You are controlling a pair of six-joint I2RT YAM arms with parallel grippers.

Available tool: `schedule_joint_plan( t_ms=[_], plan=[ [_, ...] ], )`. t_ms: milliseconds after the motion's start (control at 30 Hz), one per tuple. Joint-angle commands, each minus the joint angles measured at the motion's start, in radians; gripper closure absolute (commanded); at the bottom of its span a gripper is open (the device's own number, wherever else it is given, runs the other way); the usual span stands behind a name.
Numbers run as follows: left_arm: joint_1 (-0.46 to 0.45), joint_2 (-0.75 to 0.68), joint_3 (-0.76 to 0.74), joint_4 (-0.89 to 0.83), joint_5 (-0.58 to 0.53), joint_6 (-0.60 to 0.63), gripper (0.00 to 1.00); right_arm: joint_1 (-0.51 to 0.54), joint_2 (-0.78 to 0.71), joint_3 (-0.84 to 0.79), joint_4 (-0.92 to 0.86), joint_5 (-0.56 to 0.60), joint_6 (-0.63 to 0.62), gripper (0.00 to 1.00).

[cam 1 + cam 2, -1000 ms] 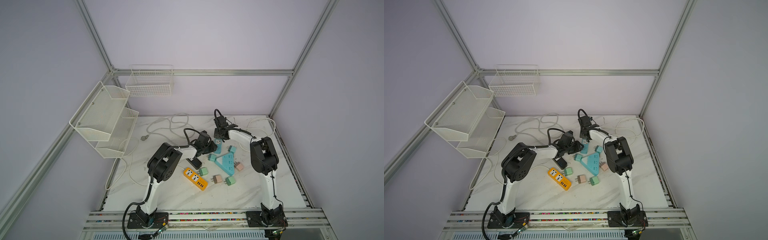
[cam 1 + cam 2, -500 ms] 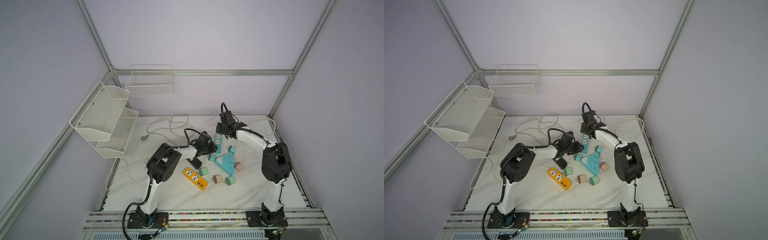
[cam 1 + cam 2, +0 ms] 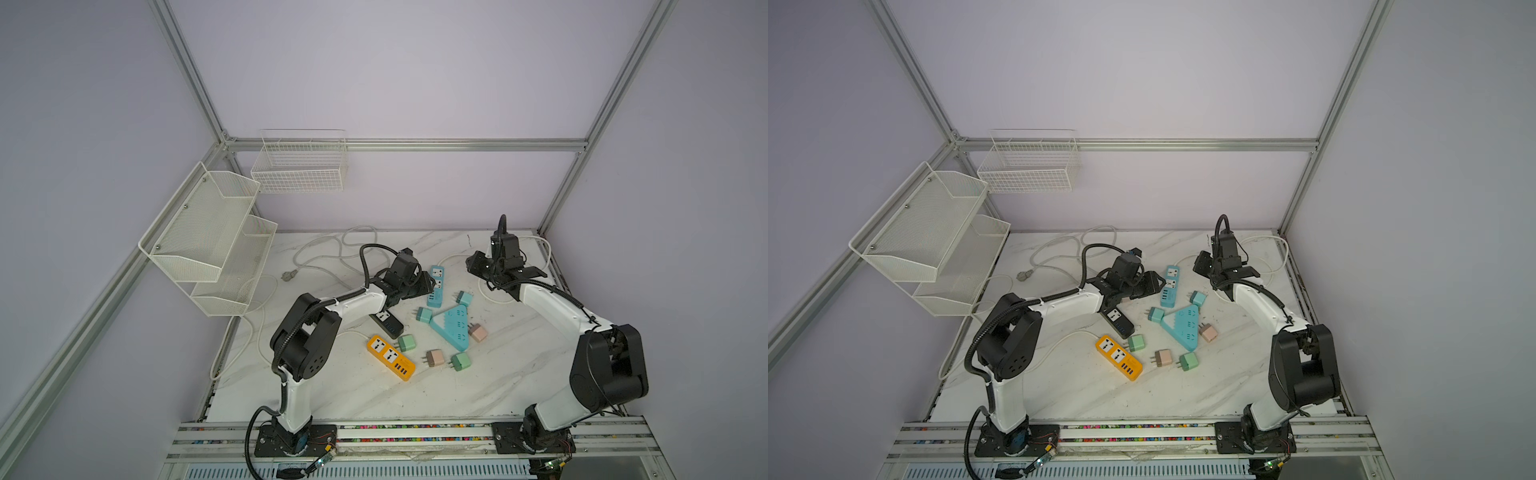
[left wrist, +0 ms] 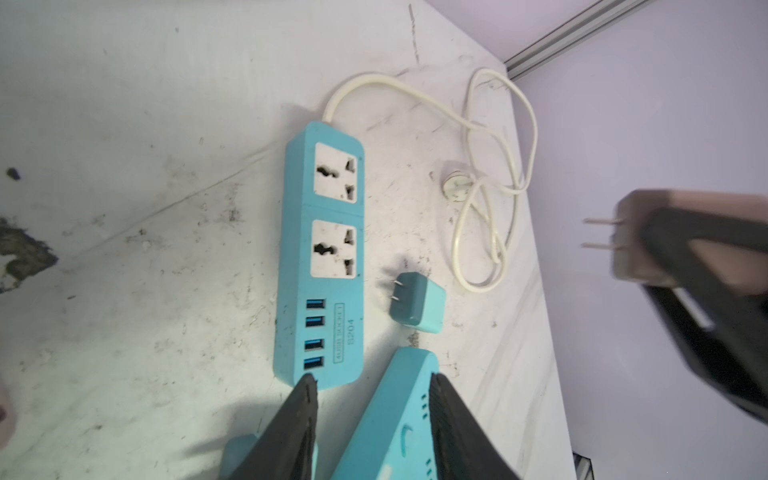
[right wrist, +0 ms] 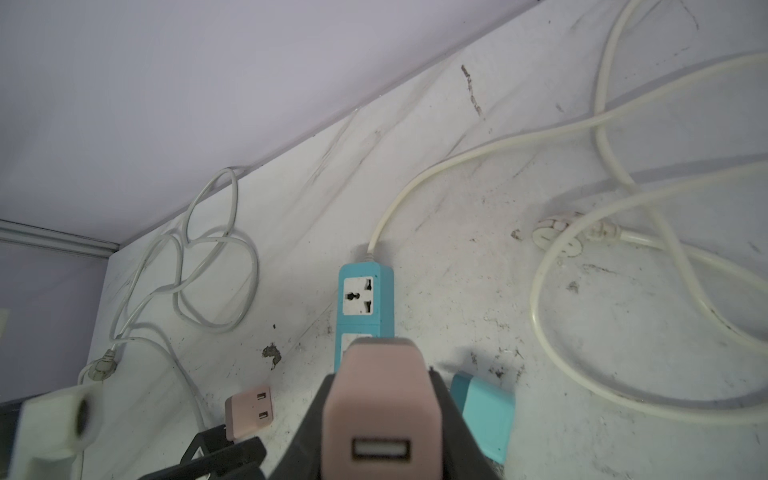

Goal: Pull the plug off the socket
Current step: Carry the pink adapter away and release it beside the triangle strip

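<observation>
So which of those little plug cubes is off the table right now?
The pink plug, gripped in the right arm's jaws, prongs bare and clear of every socket. The other pink, green and blue ones all lie on the table.

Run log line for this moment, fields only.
phase: plug out | right end effector: shut on pink plug, prongs clear of blue power strip | left end effector: open, by strip end
</observation>
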Motion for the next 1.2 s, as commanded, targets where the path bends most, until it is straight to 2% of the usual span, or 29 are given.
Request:
schedule_joint_plan(
  t_ms=[0,267,567,1167],
  plan=[
    [-0.011,-0.064,-0.082,0.031,-0.004,0.014,0.54,-0.021,-0.055,-0.078,0.072,-0.099,0.030,0.78],
    [-0.046,-0.157,-0.188,0.054,-0.012,0.014,0.50,-0.098,-0.126,-0.262,0.122,-0.185,0.031,0.78],
    [-0.102,-0.196,-0.244,0.069,-0.027,0.002,0.47,-0.181,-0.125,-0.437,0.245,-0.257,0.074,0.78],
    [-0.147,-0.171,-0.253,0.073,-0.053,-0.009,0.42,-0.191,-0.008,-0.508,0.349,-0.273,0.073,0.73]
  ],
)
